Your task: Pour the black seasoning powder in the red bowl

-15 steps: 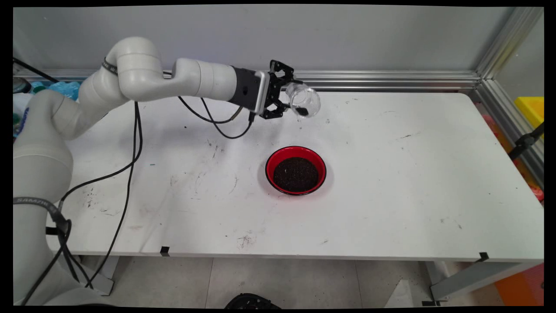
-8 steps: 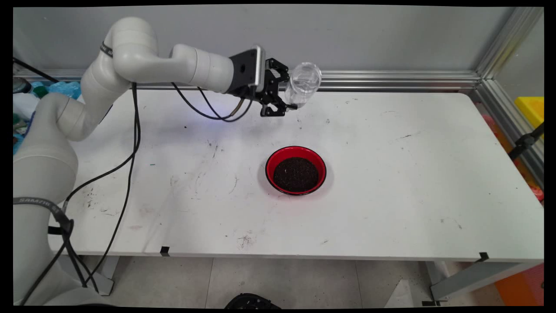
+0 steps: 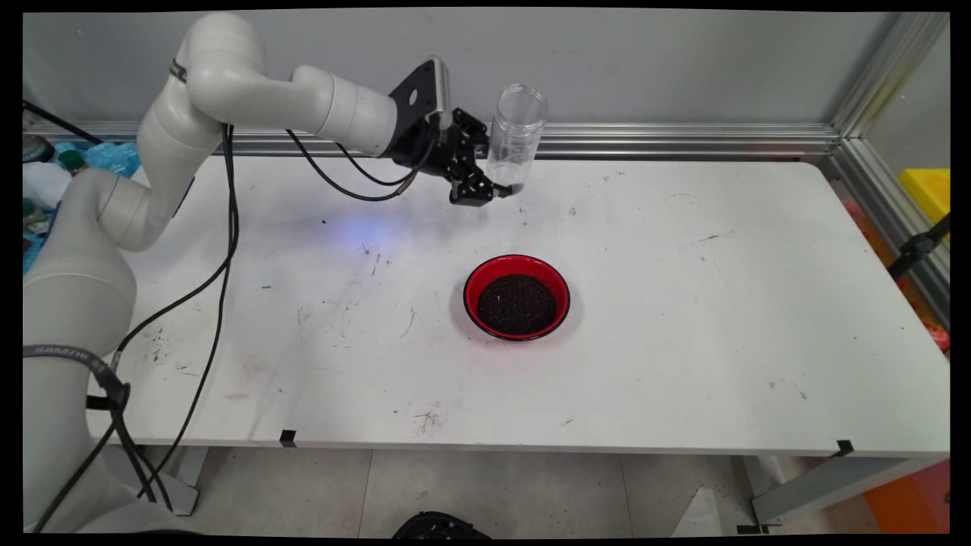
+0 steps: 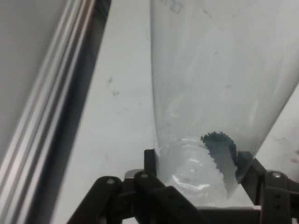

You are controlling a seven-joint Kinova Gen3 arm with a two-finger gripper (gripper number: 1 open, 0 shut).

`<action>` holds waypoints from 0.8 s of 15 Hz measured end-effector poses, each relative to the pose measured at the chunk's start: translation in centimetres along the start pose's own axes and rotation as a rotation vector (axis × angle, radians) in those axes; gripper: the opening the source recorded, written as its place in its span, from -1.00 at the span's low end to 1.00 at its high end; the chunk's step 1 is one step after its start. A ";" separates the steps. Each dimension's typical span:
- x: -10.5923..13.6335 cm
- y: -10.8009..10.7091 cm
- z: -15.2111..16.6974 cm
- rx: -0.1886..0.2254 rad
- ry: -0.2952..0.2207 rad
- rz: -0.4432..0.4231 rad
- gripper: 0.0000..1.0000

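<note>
My gripper (image 3: 497,178) is shut on a clear plastic jar (image 3: 516,136), held near its base above the far part of the table. The jar stands almost upright with its open mouth up, tilted slightly. In the hand view the clear jar (image 4: 219,93) fills the frame between the fingers (image 4: 150,161), and a small clump of dark grains (image 4: 218,142) clings inside near its bottom. A red bowl (image 3: 517,296) filled with dark granules sits on the white table (image 3: 683,303), nearer the front than the gripper and well below it.
An aluminium rail (image 3: 683,140) runs along the table's far edge, just behind the jar, and another rail (image 3: 887,220) lines the right side. Black cables (image 3: 227,250) hang from the arm over the table's left part. Clutter (image 3: 45,174) lies beyond the left edge.
The wrist has turned, swinging the jar from lying sideways with its mouth toward the camera to nearly upright, mouth up. The gripper stayed at about the same height. The bowl has not moved.
</note>
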 end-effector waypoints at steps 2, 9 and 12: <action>-0.4 0.0 0.0 -0.038 -0.017 -0.066 -1.00; -2.0 -0.3 1.5 -0.088 -0.051 -0.247 -1.00; -3.1 -0.4 2.7 -0.087 -0.058 -0.304 -1.00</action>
